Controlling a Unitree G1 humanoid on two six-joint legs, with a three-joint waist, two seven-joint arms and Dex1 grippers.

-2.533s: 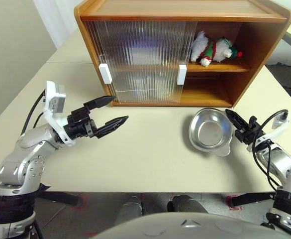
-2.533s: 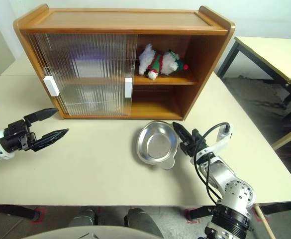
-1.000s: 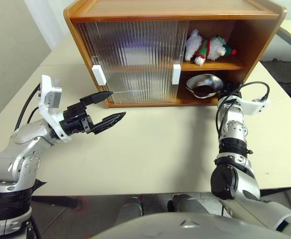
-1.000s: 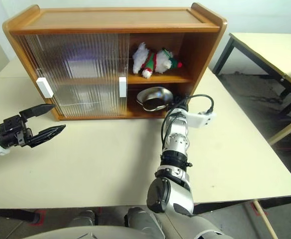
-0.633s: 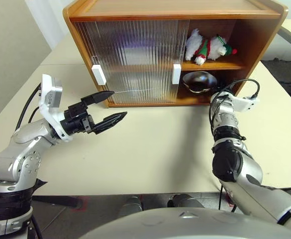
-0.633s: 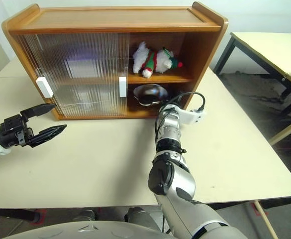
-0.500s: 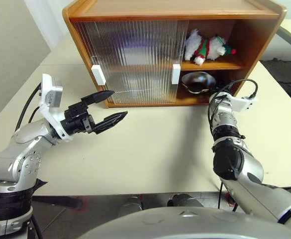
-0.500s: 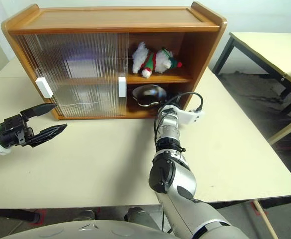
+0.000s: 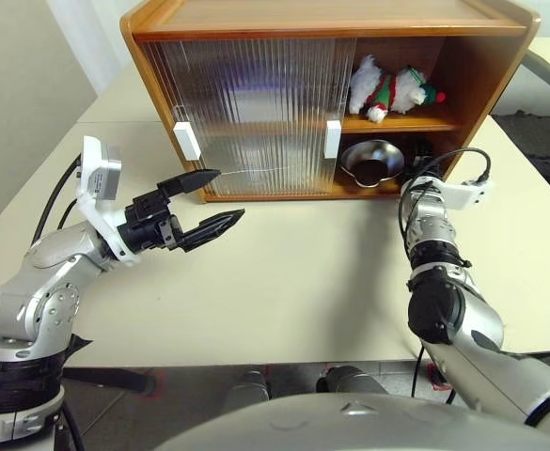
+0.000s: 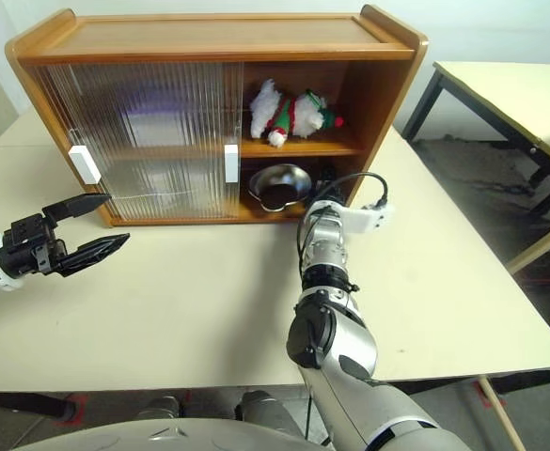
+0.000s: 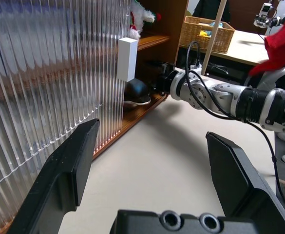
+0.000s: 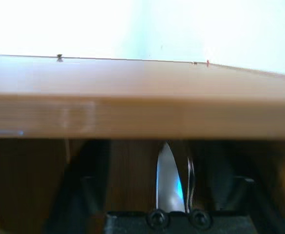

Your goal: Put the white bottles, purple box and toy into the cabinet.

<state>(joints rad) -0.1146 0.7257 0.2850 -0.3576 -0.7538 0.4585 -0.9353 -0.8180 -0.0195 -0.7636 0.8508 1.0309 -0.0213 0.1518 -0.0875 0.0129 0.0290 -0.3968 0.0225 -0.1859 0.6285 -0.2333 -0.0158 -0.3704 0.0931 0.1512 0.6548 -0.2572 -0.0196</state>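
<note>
- The left claw (image 9: pixel 199 202) is seen nearest, held above the table (image 9: pixel 284 282) in front of the cabinet's sliding doors (image 9: pixel 256 113). Its two black fingers are spread wide and nothing is held between them.
- The right claw (image 9: pixel 416 160) is reached into the bottom shelf on the open right side of the cabinet (image 9: pixel 331 19), just beside the bowl (image 9: pixel 369 162). Its fingers are open in the dark of the shelf.
- The shiny bowl is seen on the bottom shelf, tipped up on its edge. Whether it is touched by the right claw cannot be told.
- The toy (image 9: pixel 392 91) is lying on its side on the top shelf, right above the bowl, with its red-tipped hat toward the cabinet's right wall.
- Something purple is seen dimly through the ribbed doors on the top shelf, but what it is cannot be made out.
- A white handle (image 9: pixel 332 139) is seen on each sliding door.
</note>
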